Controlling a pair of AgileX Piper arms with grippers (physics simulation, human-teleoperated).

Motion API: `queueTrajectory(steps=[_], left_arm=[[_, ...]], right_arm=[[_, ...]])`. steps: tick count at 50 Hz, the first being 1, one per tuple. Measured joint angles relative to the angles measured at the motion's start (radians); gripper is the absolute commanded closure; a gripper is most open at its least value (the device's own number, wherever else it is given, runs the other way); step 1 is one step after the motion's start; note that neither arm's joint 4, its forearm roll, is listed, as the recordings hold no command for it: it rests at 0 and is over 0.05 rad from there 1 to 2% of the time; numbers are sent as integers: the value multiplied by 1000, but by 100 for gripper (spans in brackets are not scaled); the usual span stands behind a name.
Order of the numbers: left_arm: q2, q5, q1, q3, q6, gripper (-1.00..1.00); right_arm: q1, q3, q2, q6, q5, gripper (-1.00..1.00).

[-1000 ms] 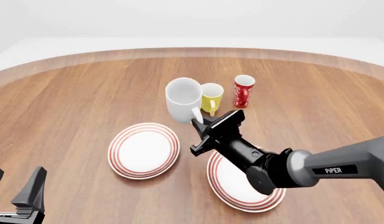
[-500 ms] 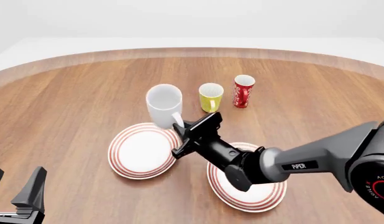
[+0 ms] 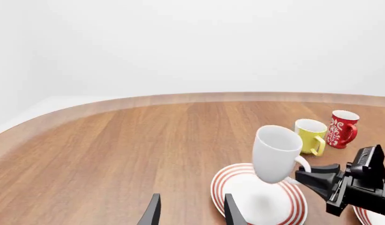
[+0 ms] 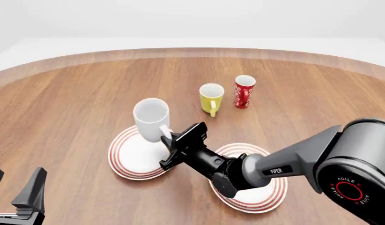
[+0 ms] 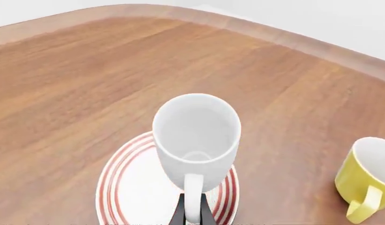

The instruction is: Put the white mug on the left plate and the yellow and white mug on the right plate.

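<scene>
Closest to the camera, the left gripper (image 4: 18, 199) sits idle low at the near left edge of the table, jaws spread with nothing between them. Just past it, the right gripper (image 4: 169, 143) reaches across toward the left, clamped on the handle of the white mug (image 4: 151, 119), with the mug body sticking out beyond the fingertips. In the left wrist view the mug (image 3: 275, 152) hangs above the left plate (image 3: 224, 185), tilted a bit and not touching it. So I'd say this is the carry-and-place step for the first mug, pretty much over target. Next move looks like lowering it straight down onto the middle of the plate, levelling it out, then letting go of the handle. The right plate (image 4: 275, 197) is only partly hidden under the right arm. Further back, the yellow and white mug (image 4: 211, 98) stands on bare wood beside a red mug (image 4: 244, 91), untouched.
</scene>
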Motion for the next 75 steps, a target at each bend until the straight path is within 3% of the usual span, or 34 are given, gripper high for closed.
queueTrajectory(steps=[35,36,58,75], left_arm=[[0,0,0,0,0,-100],[0,0,0,0,0,-100],[0,0,0,0,0,-100],[0,0,0,0,0,-100]], right_arm=[[31,-59,91,20,31,100],[31,-60,92,21,32,-100],[31,-69,96,36,41,-100],[16,-5,34,40,25,-100]])
